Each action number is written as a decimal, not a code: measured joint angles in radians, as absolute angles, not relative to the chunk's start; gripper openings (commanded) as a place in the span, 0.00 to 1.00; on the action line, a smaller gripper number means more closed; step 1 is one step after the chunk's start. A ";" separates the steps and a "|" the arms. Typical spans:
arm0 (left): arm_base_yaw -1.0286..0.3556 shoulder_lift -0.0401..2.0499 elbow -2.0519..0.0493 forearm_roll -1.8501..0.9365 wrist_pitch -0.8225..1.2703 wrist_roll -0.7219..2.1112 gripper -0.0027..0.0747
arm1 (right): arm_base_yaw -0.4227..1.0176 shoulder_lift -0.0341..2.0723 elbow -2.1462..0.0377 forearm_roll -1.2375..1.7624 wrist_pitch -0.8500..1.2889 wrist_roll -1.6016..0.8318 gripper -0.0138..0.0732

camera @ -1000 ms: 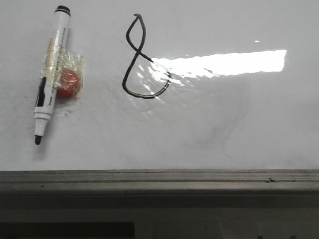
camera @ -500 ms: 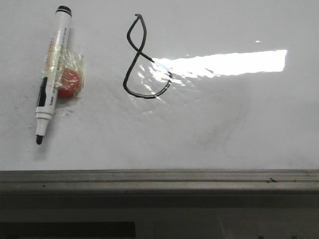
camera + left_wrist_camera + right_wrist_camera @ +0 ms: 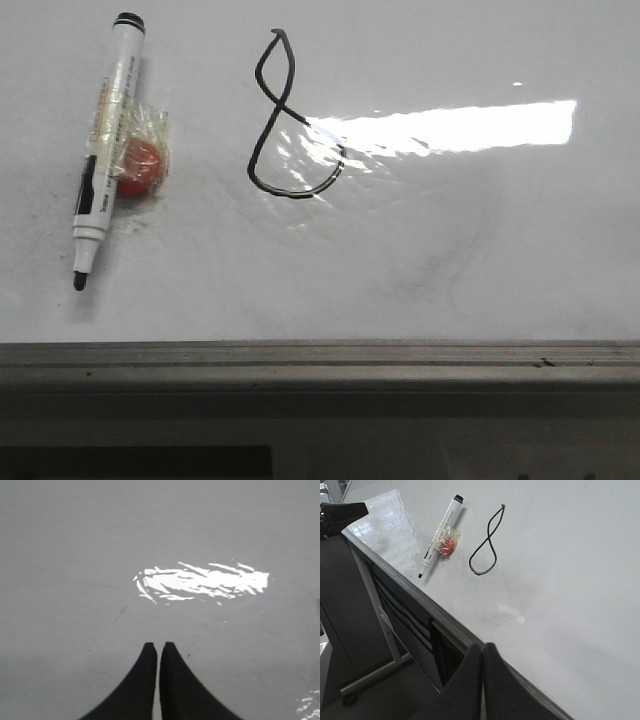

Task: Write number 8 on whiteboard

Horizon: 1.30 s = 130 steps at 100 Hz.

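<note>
While both tools are closed with nothing between the fingers, the writing looks done: left tool (image 3: pixel 158 647) has its jaws pressed together over bare whiteboard (image 3: pixel 75 555) near a glare patch; right tool (image 3: pixel 482 650) also has its jaws together, hanging out past the board's grey frame edge (image 3: pixel 415 597), looking back across the surface. The number 8 (image 3: pixel 285 120) sits in the upper middle of the whiteboard in front view, thin black line, narrow top loop, lower loop closed, even on its right side where glare cuts across. Marker (image 3: pixel 103 145) lies uncapped well left of the 8, tip toward the frame, a red lump in clear wrap (image 3: pixel 138 165) stuck to its barrel. Risks, judged: wet ink could smear if the left tool drags low across the board; uncapped tip could mark the board if nudged. Both arms look withdrawn, neither seen in front view; left wrist pointed at board, right held off the board's edge
</note>
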<state>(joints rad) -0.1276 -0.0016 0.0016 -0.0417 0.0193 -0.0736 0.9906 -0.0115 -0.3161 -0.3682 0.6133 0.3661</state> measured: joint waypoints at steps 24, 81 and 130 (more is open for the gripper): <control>-0.066 -0.002 0.002 0.000 0.211 -0.080 0.01 | 0.991 -0.011 -0.316 -0.368 0.613 0.366 0.09; -0.050 -0.002 0.002 -0.014 0.335 0.024 0.01 | 0.991 -0.011 -0.316 -0.368 0.613 0.366 0.09; -0.050 -0.002 0.002 -0.015 0.335 0.026 0.01 | 0.991 -0.011 -0.316 -0.368 0.613 0.366 0.09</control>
